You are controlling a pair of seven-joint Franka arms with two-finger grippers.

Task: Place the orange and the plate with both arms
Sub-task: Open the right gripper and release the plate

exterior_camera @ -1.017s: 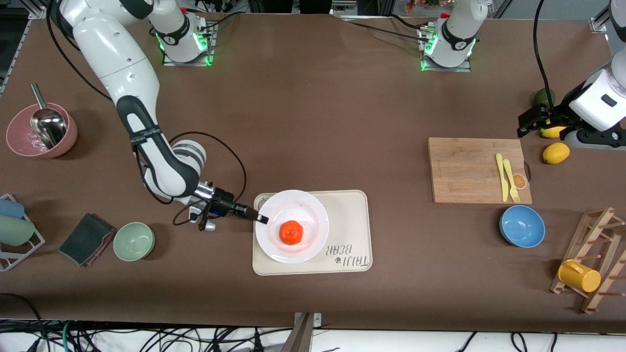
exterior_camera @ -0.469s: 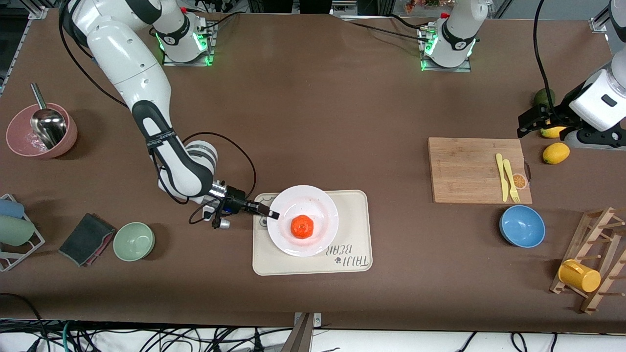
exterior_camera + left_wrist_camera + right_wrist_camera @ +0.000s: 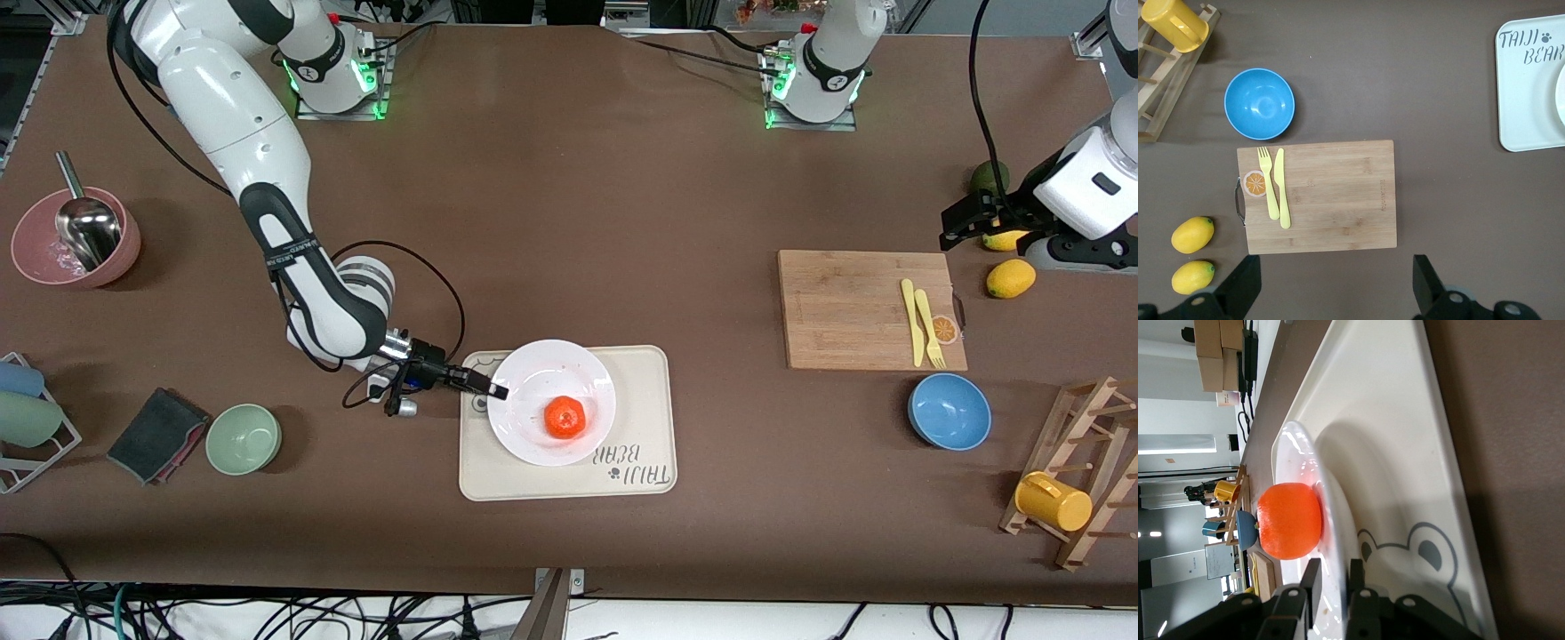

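At the right arm's end of the surface stands one pink bowl point(image 3: 36, 258) holding a metal scoop point(image 3: 87, 227). Nearer the front camera's edge lie one dark folded cloth point(image 3: 158, 434) and one pale green bowl point(image 3: 244, 437). The right end effector point(image 3: 498, 391) point(image 3: 1333, 570) is low at the rim of the plate point(image 3: 533, 373) point(image 3: 1338, 473), its fingers point(image 3: 1313, 581) parted only narrowly, one on each side of that rim.

The single plate rests on one cream bear-printed tray point(image 3: 640, 427) point(image 3: 1405, 420) point(image 3: 1531, 100), midway along the front camera's edge. The one orange point(image 3: 565, 417) point(image 3: 1289, 520) sits in the plate (a little off centre).

Toward the left arm's end lies one wooden cutting board point(image 3: 845, 311) point(image 3: 1331, 200) carrying one yellow knife point(image 3: 910, 320) point(image 3: 1281, 190) and one yellow fork point(image 3: 930, 333) point(image 3: 1268, 183). One blue bowl point(image 3: 949, 411) point(image 3: 1259, 104) makes three bowls in all. One yellow mug point(image 3: 1053, 502) point(image 3: 1171, 23) hangs on a wooden rack point(image 3: 1098, 444) point(image 3: 1158, 100).

The left end effector point(image 3: 956, 227) point(image 3: 1335, 287) waits wide open and empty over that end's edge, near two lemons point(image 3: 1011, 278) point(image 3: 1193, 234).
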